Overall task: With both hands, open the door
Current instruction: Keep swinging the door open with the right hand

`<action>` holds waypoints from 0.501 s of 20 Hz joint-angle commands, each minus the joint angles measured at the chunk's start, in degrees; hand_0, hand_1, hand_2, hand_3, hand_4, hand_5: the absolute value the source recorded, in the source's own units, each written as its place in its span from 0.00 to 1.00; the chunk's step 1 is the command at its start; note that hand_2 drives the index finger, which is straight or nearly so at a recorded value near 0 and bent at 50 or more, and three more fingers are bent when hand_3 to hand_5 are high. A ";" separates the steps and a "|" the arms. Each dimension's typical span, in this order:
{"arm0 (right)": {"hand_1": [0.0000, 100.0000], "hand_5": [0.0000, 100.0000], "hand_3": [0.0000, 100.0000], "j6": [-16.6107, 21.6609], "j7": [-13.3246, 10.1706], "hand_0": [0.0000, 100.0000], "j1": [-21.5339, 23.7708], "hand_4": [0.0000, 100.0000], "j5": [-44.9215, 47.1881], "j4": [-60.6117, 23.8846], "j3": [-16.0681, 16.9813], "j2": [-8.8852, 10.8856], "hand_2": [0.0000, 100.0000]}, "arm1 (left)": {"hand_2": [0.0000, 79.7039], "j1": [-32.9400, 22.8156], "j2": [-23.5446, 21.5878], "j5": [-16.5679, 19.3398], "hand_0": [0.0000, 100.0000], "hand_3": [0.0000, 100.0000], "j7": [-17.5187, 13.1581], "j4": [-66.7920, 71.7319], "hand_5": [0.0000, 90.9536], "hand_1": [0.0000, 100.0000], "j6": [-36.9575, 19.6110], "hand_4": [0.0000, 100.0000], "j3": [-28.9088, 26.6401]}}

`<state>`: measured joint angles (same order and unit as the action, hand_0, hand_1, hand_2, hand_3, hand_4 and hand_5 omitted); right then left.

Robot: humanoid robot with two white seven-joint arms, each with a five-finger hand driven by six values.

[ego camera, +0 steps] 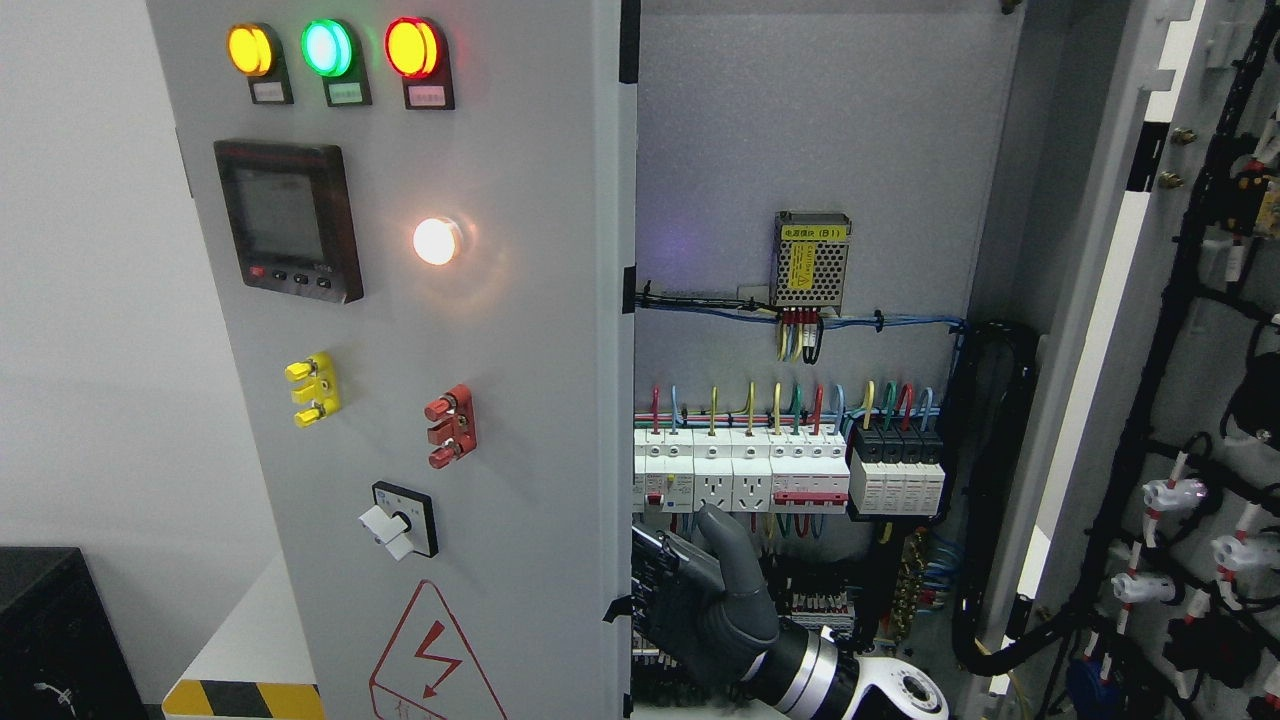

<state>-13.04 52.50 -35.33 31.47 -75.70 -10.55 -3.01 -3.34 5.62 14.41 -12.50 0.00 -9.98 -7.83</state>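
The grey left door [520,400] carries three lit lamps, a black meter, a white lamp, yellow and red terminals and a rotary switch. Its right edge [627,480] stands in front of the open cabinet interior. My right hand [665,600], dark grey with a white wrist, comes in from the lower right. Its open fingers [660,585] reach behind that edge low down, their tips hidden behind the door, with the thumb raised. The right door [1180,400] is swung wide open, showing wiring on its inner face. My left arm does not show.
Inside the cabinet sit a row of breakers [790,470] with coloured wires, a small power supply [812,260] and a black cable bundle [990,480]. A white wall and a black box [60,630] lie to the left, with a hazard-striped ledge [240,695] below.
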 commanded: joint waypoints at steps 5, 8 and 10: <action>0.00 0.00 0.00 2.85 0.23 0.00 -0.35 0.00 0.52 2.13 -0.52 4.76 0.00 | 0.00 0.00 -0.08 0.00 0.84 0.00 0.02 -0.53 0.00 0.21 0.05 0.00 0.01; 0.00 0.00 0.00 5.21 1.55 0.00 -0.70 0.00 0.52 3.89 -1.40 4.94 0.00 | 0.00 0.00 0.01 0.00 0.84 0.00 0.02 -0.53 0.00 0.21 -0.04 0.00 0.01; 0.00 0.00 0.00 8.02 2.25 0.00 -0.53 0.00 0.52 4.86 -2.45 4.94 0.00 | 0.00 0.00 0.01 0.00 0.84 0.00 0.02 -0.53 0.00 0.21 0.05 0.00 0.01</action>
<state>-7.68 53.80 -35.73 31.89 -74.05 -11.17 -1.22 -3.34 5.62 14.41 -12.50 0.00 -9.99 -7.84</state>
